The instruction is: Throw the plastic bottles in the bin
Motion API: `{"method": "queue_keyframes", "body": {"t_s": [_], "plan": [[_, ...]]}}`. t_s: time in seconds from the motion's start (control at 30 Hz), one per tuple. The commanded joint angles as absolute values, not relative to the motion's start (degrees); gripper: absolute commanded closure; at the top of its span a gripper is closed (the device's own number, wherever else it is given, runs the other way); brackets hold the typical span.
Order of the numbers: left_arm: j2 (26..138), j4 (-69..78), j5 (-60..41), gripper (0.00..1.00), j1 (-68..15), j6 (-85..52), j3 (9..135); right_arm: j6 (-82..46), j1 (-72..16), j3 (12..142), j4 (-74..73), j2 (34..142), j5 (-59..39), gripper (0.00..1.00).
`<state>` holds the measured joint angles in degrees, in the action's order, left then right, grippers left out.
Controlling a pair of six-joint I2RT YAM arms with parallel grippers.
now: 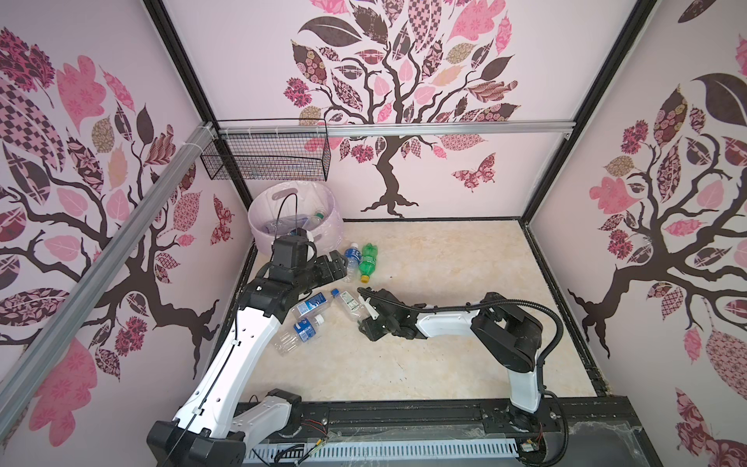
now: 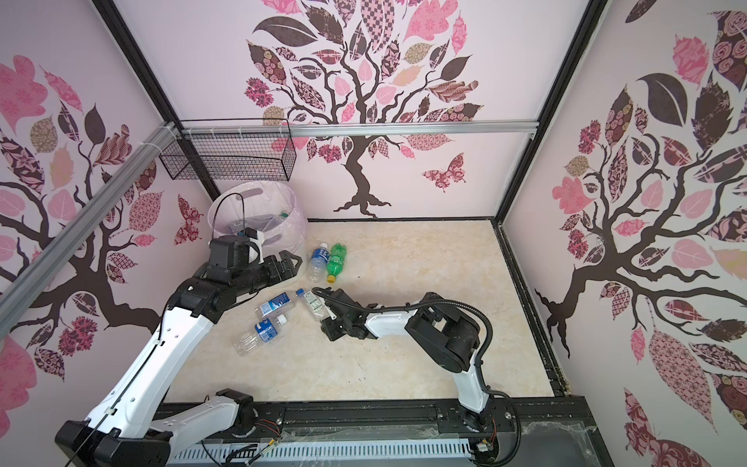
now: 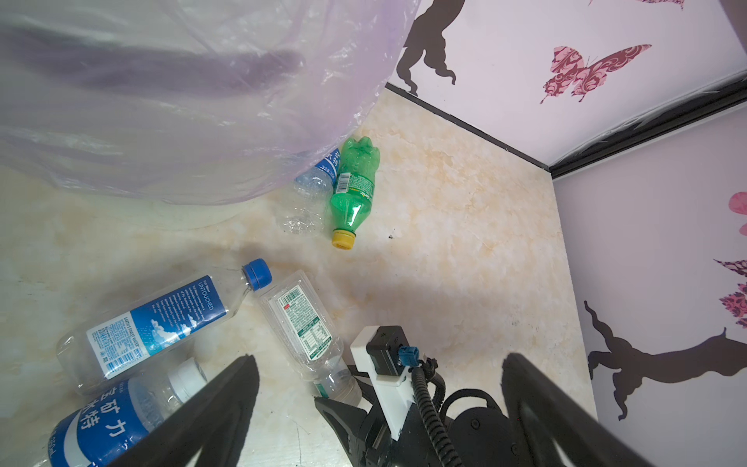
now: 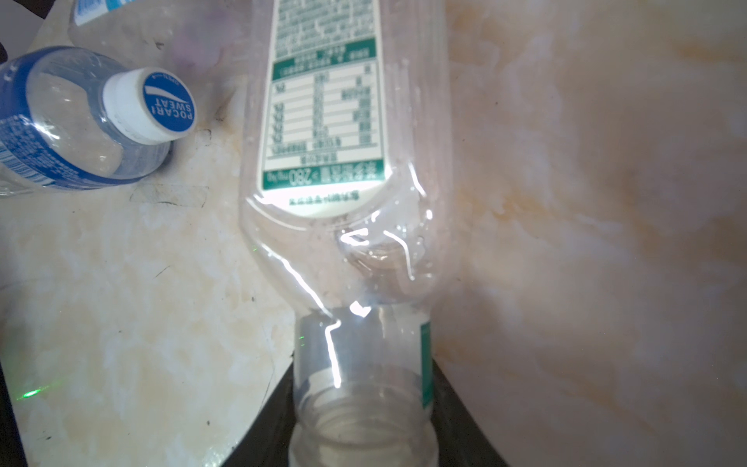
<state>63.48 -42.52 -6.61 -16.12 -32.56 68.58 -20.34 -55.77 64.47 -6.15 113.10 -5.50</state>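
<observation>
We see the floor [image 1: 444,250] walled on 3 sides, with the black rail [image 1: 404,416] that carries both arms along the front edge. The widest open stretch lies behind and to the right of the right arm, up to the back wall [image 1: 465,202]. The bin [image 1: 330,232] stands in the back-left corner under the wire basket [image 1: 266,157], with several bottles [image 1: 291,223] inside it.

5 more lie on the floor, all on the left half. The green bottle [image 1: 368,258] and a clear bottle [image 1: 352,258] lie side by side, touching, just off the bin's right side. The left gripper [image 1: 340,267] hangs near the clear bottle and close to the bin, its jaws wide apart. Nearer the front, the blue-cap bottle [image 1: 312,303] and the Pocari bottle [image 1: 301,330] lie close together just right of the left arm, crowding the ground between the 2 grippers.

The green-label bottle [image 1: 350,301] lies on its side, base just beside the blue cap, neck pointing at the right gripper [image 4: 361,388]. In the right wrist view the neck sits between the black jaws, which are clamped on it. The shoulder above the neck is dented.
</observation>
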Motion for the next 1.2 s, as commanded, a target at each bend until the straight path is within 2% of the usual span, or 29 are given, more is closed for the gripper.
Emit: {"method": "queue_keyframes", "body": {"t_s": [0.0,0.33,0.67,1.17], "plan": [[63.5,-42.9,-5.8,0.03,-15.8,-32.2,67.1,-19.6,-56.0,64.6,-2.6,110.3,-3.8,0.67],[63.6,-43.7,-5.4,0.03,-15.7,-32.0,67.2,-19.1,-55.8,65.4,0.0,106.0,-2.9,0.69],[65.0,-43.2,-7.3,0.03,-15.4,-32.1,68.3,-19.5,-53.8,67.4,3.1,97.1,-3.8,0.69],[68.1,-35.7,-13.0,0.03,-15.4,-39.9,69.7,-20.8,-52.5,71.4,2.4,87.9,-6.3,0.69]]}}
